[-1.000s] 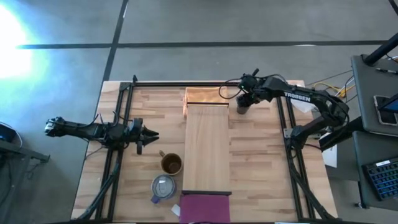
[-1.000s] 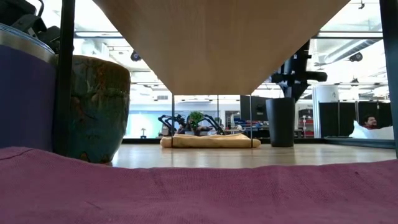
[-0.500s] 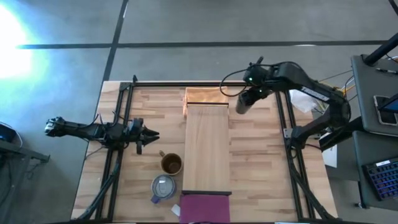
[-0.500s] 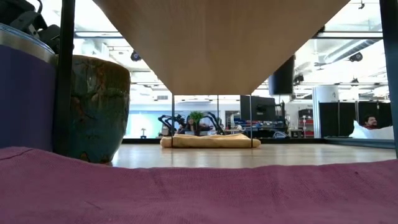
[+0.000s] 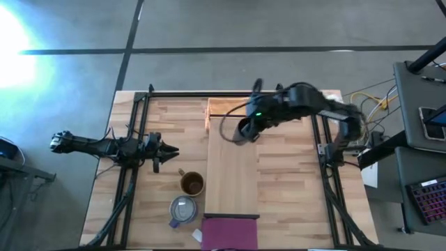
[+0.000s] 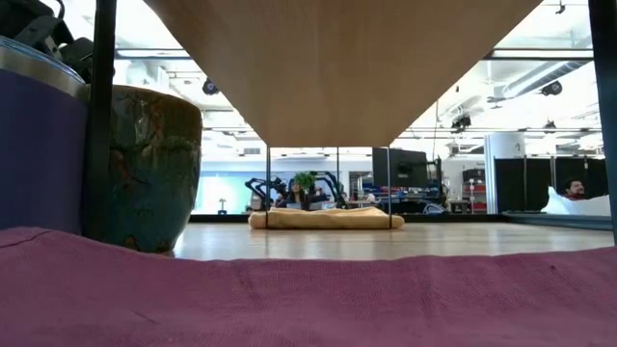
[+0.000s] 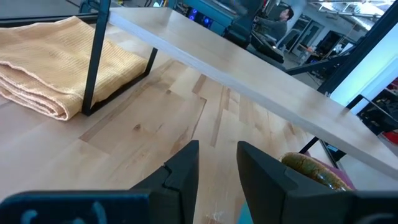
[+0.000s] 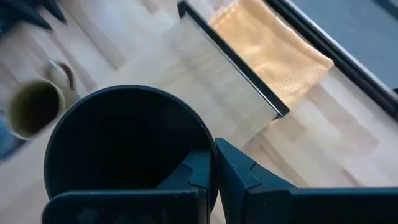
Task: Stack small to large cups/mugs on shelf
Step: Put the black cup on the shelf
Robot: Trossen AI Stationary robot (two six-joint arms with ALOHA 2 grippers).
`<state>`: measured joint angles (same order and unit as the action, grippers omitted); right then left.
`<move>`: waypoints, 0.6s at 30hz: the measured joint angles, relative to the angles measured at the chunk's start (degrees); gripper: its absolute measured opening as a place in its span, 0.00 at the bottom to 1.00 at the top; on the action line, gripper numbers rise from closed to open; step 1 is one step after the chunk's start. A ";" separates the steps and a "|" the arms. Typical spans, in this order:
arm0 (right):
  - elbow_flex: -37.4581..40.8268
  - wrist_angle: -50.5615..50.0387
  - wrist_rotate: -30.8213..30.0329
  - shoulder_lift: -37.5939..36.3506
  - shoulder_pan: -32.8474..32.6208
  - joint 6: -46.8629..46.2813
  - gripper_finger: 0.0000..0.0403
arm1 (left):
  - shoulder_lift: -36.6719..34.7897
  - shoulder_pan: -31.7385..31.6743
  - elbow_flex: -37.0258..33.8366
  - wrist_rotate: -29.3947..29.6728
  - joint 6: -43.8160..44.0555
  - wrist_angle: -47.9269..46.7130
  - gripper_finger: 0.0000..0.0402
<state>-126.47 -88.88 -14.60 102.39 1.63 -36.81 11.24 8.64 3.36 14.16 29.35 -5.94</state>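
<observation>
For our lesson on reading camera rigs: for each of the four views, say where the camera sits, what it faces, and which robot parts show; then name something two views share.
High: overhead, facing down; both arms, shelf, black cup.
Low: table height, under the shelf, facing the room; part of the left arm shows.
Left wrist: looks past the open left gripper along the table.
Right wrist: looks down past the right gripper, gripping the cup's rim.
Shared: the brown mug shows in high and right wrist views.

Light-wood table (image 5: 293,188), raised shelf (image 5: 232,167), brown mug (image 5: 191,183), grey-blue mug (image 5: 182,210), apparently folded tan cloth (image 7: 46,71)

We see a robotics lab in an open-plan office — polished concrete floor (image 5: 209,28), glass partitions (image 6: 328,173), exposed ceiling ducts (image 6: 554,87), more robot arms (image 6: 289,188) on a far bench, a keyboard (image 5: 426,195) beside the table (image 5: 293,202).
</observation>
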 joint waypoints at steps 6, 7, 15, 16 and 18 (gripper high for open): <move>-8.73 -0.46 1.44 8.43 1.34 4.49 0.02 | 0.63 -0.01 0.03 -0.04 0.01 -0.11 0.24; -8.07 -0.75 2.42 8.50 1.99 4.38 0.02 | 0.63 0.00 0.04 -0.03 0.01 -0.13 0.24; -5.21 -1.11 4.04 9.07 5.46 4.34 0.02 | 0.60 -0.01 0.04 -0.03 0.01 -0.23 0.24; -5.04 -1.07 4.07 9.09 5.78 4.63 0.02 | 0.63 0.00 0.04 -0.01 0.01 -0.23 0.24; -5.01 -0.72 3.98 9.59 6.36 5.15 0.02 | 0.68 0.00 0.04 -0.03 -0.01 -0.27 0.24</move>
<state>-131.48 -89.59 -10.62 111.98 8.00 -31.67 11.93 8.64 3.40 14.13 29.35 -6.22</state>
